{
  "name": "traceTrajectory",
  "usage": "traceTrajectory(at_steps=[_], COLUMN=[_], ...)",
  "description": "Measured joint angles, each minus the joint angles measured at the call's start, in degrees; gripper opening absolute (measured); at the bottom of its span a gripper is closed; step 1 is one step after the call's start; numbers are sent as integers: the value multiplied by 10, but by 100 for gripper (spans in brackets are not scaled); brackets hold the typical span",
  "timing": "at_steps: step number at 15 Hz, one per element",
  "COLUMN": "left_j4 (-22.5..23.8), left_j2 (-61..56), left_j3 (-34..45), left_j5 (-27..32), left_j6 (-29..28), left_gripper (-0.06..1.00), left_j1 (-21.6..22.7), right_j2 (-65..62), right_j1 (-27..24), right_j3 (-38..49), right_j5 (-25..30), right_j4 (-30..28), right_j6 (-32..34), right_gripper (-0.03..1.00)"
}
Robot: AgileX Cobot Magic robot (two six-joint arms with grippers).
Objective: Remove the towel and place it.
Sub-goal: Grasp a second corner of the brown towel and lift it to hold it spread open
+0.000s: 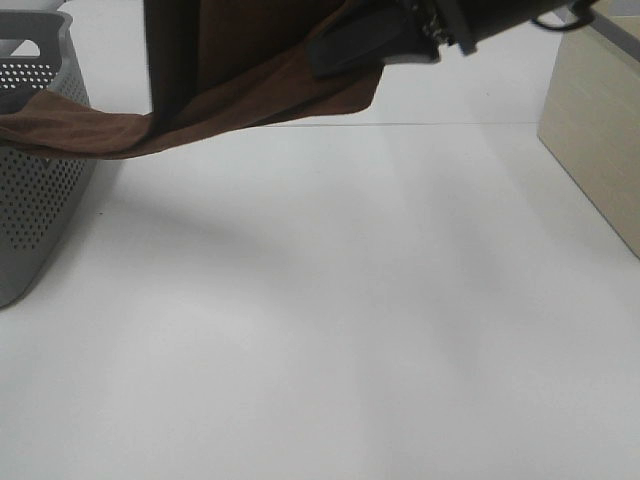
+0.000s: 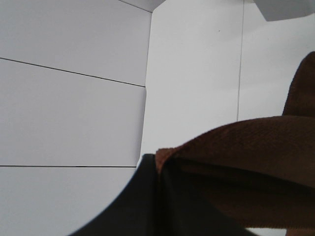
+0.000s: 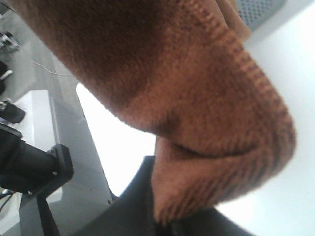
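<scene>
The dark reddish-brown towel point(image 1: 250, 90) hangs in the air across the top of the exterior high view. One end still trails over the rim of the grey basket point(image 1: 30, 200) at the left. My left gripper point(image 2: 160, 169) is shut on a towel point(image 2: 246, 147) fold, with the cloth bunched right at its dark fingers point(image 2: 142, 201). My right gripper point(image 1: 350, 45) comes in from the upper right and is shut on the towel's other raised part. In the right wrist view the towel point(image 3: 187, 88) drapes thickly over that gripper point(image 3: 158, 219) and hides most of its jaws.
A perforated grey basket stands at the table's left edge. A tan box sits at the far right. The white tabletop point(image 1: 330, 320) spreads below the towel. Black equipment on a stand point(image 3: 29, 167) shows beside the table in the right wrist view.
</scene>
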Motion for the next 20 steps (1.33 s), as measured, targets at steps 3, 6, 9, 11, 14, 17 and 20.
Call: traceTrajectory(at_steps=[3,6,9,11,14,17,20], left_j4=[-1,-2,-5,-6,-7,-10,-17], left_j2=[5,12,14,19,39,81,120], left_j3=[0,0,0,0,0,0,0], left_j5=[-16,-75,-143,-189,-256,-401,-519], left_j6=[-49,-54,-83,-97,-102,-104,-104], left_gripper=[0,0,0,0,0,0,0], left_j1=[48,87,115,135,155,187,213], right_j2=[-1,20,53,87,109,117,137], right_j1=[0,0,0,0,0,0,0], right_j3=[-203,-334,-419,-491,-555,-568,-569], right_j5=[60,89,90,76,27,-127,-220], right_j4=[-270,-372,-422,-472,-497,-509,-535], right_j6=[258,300,303,303,275,206,201], right_gripper=[1,1,1,1,1,1,1])
